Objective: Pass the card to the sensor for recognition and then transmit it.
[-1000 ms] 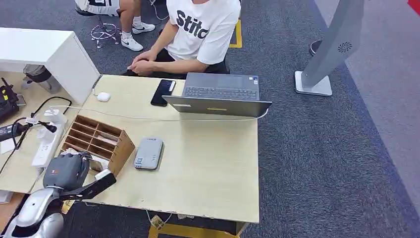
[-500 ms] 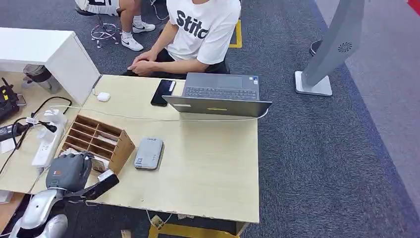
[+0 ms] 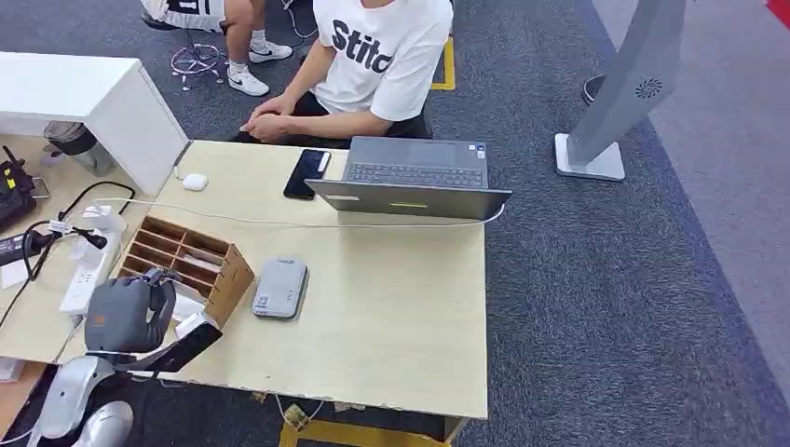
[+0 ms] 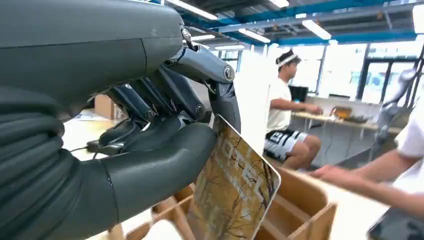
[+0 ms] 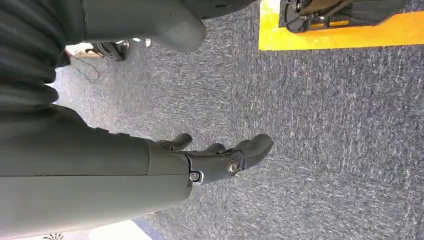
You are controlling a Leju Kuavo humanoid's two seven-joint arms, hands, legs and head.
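My left hand (image 3: 130, 312) hovers at the near left end of the wooden slotted organizer (image 3: 191, 261) on the desk. In the left wrist view, the thumb and fingers (image 4: 165, 150) pinch a card (image 4: 232, 185) printed with a yellowish tree picture, just above the organizer's slots (image 4: 295, 210). The grey card sensor (image 3: 280, 288) lies flat on the desk just right of the organizer, about a hand's width from my left hand. My right hand (image 5: 220, 157) hangs over grey carpet, fingers apart and holding nothing.
A person in a white shirt (image 3: 377, 56) sits across the desk behind an open laptop (image 3: 415, 177). A black phone (image 3: 306, 173), a white mouse (image 3: 194, 182), a cable and a power strip (image 3: 88, 270) lie on the desk. A grey stand (image 3: 619, 93) rises at right.
My left hand has lifted a little and moved forward towards the organizer's near end, with its forearm following. The sensor and the desk items have not moved.
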